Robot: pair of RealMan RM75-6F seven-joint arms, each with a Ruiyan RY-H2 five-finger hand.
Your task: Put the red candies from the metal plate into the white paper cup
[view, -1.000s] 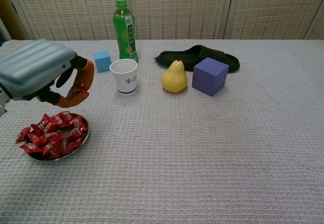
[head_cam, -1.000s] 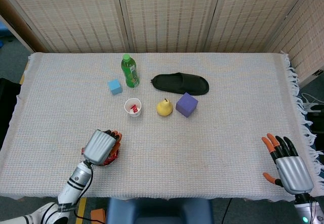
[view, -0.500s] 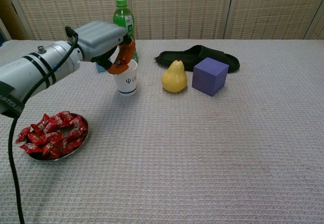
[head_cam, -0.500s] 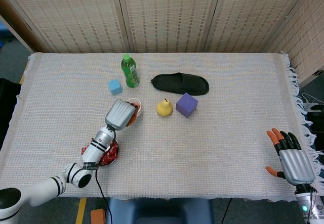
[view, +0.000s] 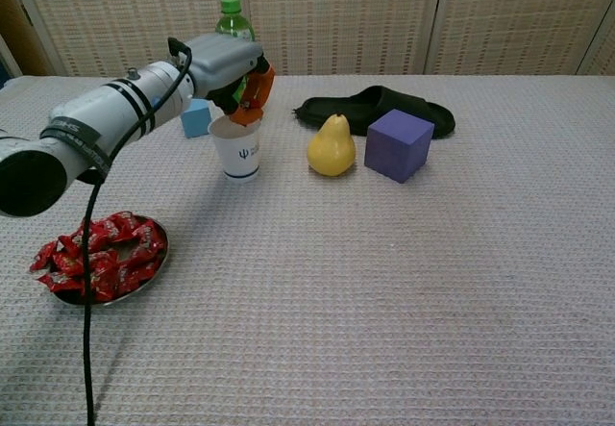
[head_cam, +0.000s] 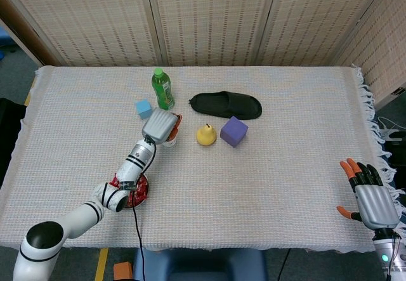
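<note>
The white paper cup (view: 238,149) stands mid-table left of the pear; in the head view only its lower side shows under my left hand (head_cam: 161,126). That hand (view: 229,65) hovers over the cup's mouth with its orange fingertips (view: 253,92) curled downward; whether a candy sits between them is hidden. The metal plate (view: 159,256) heaped with red candies (view: 96,258) lies near the front left edge, and its rim (head_cam: 144,191) shows beside my left forearm. My right hand (head_cam: 370,200) hangs off the table's front right corner, fingers spread and holding nothing.
Behind the cup stand a green bottle (head_cam: 162,89) and a small blue cube (head_cam: 144,108). Right of the cup sit a yellow pear (view: 332,145), a purple cube (view: 398,144) and a black slipper (view: 370,107). The left forearm stretches from plate to cup.
My left hand moved from the plate with a red candy pinched, swung back-right and now sits over the cup's mouth. The right hand drifted slightly toward the back right.
</note>
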